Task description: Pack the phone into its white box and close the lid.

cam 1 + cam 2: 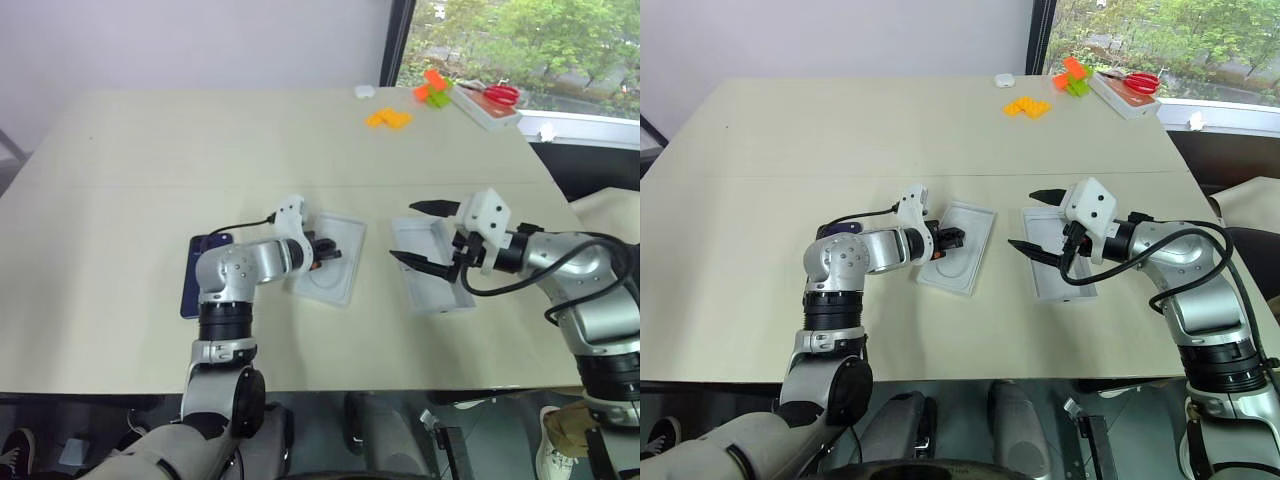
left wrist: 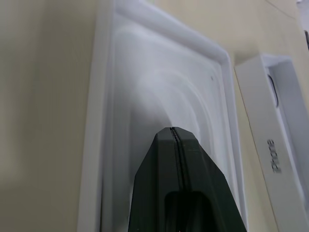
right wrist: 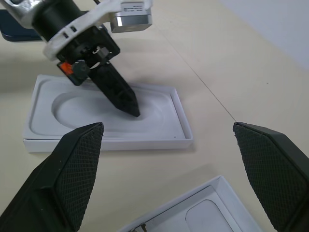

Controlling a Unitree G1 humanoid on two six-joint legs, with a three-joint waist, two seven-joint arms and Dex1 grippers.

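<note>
Phone [image 1: 196,268] (table) beside left pincer [image 3: 131,108].

Office-like room: plain table [image 1: 150,150] beside window [image 1: 520,40]

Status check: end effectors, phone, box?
Left end effector shut, tip in the white box. Right end effector open, over the lid. Phone on table, unpacked.

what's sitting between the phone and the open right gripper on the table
In the left eye view, the white tray with the oval recess lies between the phone and the right gripper, with the shut left gripper poking into it. Bare table follows, then the right gripper.
</note>
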